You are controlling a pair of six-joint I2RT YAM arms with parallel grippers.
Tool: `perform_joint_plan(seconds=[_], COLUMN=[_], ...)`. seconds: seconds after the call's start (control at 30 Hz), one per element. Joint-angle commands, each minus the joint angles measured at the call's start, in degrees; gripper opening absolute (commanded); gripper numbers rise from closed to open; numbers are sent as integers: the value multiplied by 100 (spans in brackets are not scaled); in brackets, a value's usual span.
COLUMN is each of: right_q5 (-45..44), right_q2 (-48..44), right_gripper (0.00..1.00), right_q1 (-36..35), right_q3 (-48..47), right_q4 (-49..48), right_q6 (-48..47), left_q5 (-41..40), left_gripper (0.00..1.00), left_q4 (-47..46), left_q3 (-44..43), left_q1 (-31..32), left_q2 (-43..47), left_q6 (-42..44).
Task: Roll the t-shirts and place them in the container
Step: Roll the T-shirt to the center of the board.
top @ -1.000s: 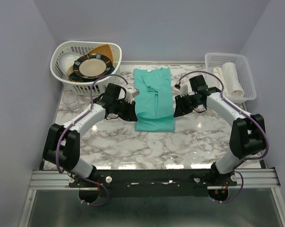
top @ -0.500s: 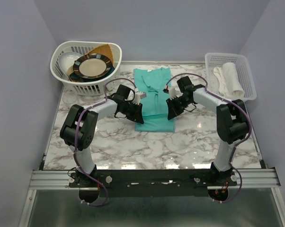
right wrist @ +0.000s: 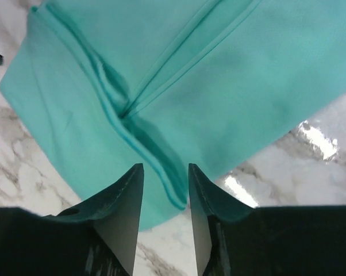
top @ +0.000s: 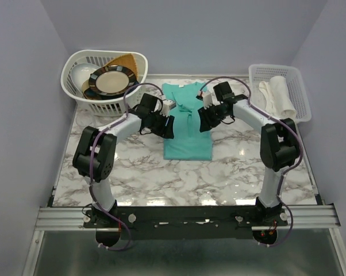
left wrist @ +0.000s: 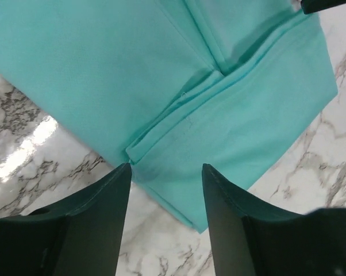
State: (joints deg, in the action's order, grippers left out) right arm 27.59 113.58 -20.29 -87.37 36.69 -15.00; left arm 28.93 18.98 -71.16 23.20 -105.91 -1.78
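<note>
A teal-green t-shirt [top: 187, 138] lies flat mid-table, folded lengthwise into a narrow strip with its collar at the far end. My left gripper [top: 166, 125] sits at the strip's left edge, my right gripper [top: 205, 122] at its right edge, both about halfway along. In the left wrist view the left gripper [left wrist: 166, 169] is open over the t-shirt [left wrist: 104, 69], its layered edge and corner below the gap. In the right wrist view the right gripper [right wrist: 165, 168] is open too, a folded edge of the t-shirt [right wrist: 248, 86] showing between its fingers, not pinched.
A white laundry basket [top: 76, 86] holding plates stands at the back left, with a clear glass [top: 87, 122] in front of it. A white slotted tray [top: 299, 92] with a rolled white cloth [top: 279, 95] is at the back right. Marble tabletop [top: 236, 167] surrounds the shirt.
Both grippers have moved from the near hem corners toward the middle of the shirt's sides, and both jaws have opened wider. The shirt lies flat, let go.
</note>
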Motion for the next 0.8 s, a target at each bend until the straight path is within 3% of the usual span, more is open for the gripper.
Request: perform_joint_plan(seconds=[0.0, 0.2, 0.27, 0.5, 0.77], right_q5=[113, 19, -70, -351, -263], right_q2=[-1729, -3410, -3544, -3720, -4370], right_gripper=[51, 60, 60, 60, 60], right_q1=[-1, -308, -352, -396, -414], right_q3=[1340, 3040, 3297, 3261, 4017], right_q4=[-503, -1461, -1647, -1436, -1436], right_q6=[-983, -2759, -2815, -1876, -1953], left_q5=[156, 0, -185, -634, -1160], left_gripper=[67, 76, 76, 72, 64], left_q4=[-193, -851, -1280, -2302, -2031], left_q3=[970, 2692, 3210, 3644, 3468], left_q1=[35, 834, 1228, 1608, 1837], left_q2=[1641, 3145, 3286, 2839, 2303], left_q6=[1476, 4276, 4746, 5161, 5776])
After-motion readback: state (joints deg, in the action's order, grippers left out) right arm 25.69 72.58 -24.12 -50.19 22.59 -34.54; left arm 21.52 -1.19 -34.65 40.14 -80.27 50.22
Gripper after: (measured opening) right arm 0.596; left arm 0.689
